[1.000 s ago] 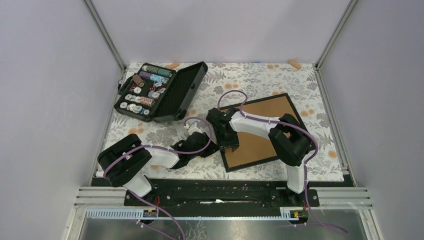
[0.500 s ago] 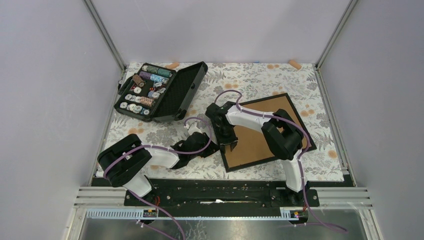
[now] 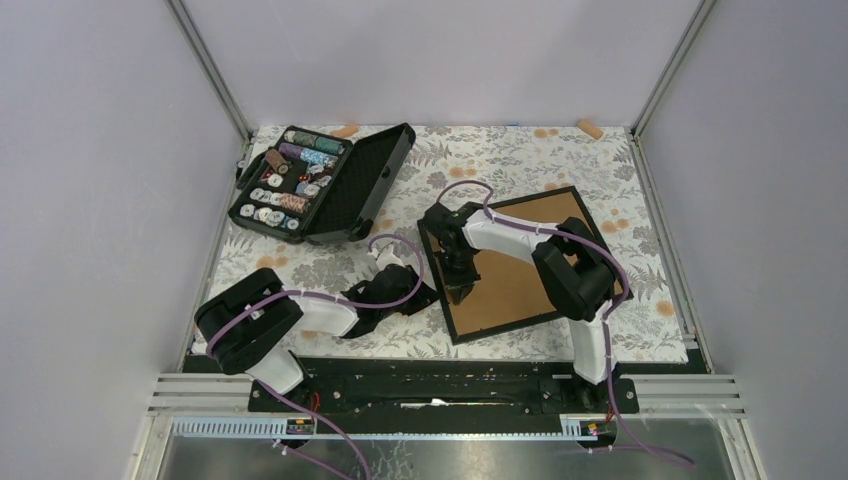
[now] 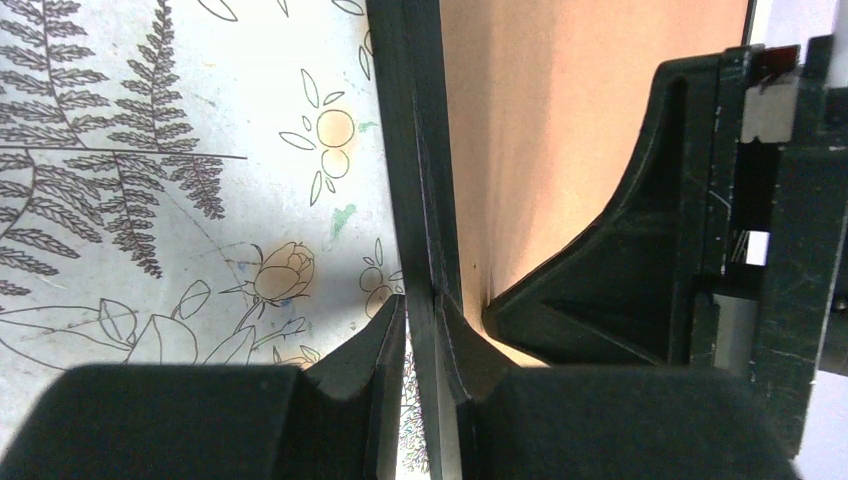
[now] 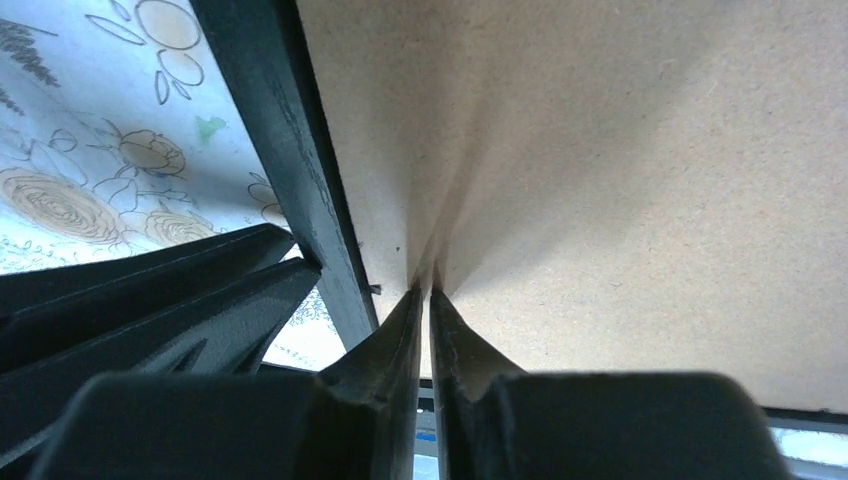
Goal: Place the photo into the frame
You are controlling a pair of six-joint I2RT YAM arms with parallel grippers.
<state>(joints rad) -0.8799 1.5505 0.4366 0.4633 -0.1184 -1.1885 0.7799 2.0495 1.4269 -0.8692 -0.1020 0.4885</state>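
Toward the right half of the table (image 3: 480, 160), the frame (image 3: 500, 295) lies flat with its back up, set at a slant to the table's edges, with one corner aimed at the far right. Its brown board (image 5: 620, 180) fills the opening inside the thin black rim (image 4: 415, 150). The flowered cloth of the table shows all round it.

The left arm (image 3: 320, 315) reaches low across from the near left to the frame's left side. Its jaws are drawn in narrow and pinch the black rim between them, one fingertip (image 4: 385, 330) on the outer side over the cloth and the other on the board side.

The right arm (image 3: 520, 240) bends over the frame from the right and comes down just inside that same left side. Its jaws stand next to the left arm's, close enough that each wrist view catches the other's black fingers. They are squeezed almost together, with only a hairline between the fingertips (image 5: 400, 320), and nothing shows between them. The tips rest against the brown board just beside the rim.

Well apart, at the far left of the table, an open black case (image 3: 320, 180) of poker chips lies with its lid tipped back.
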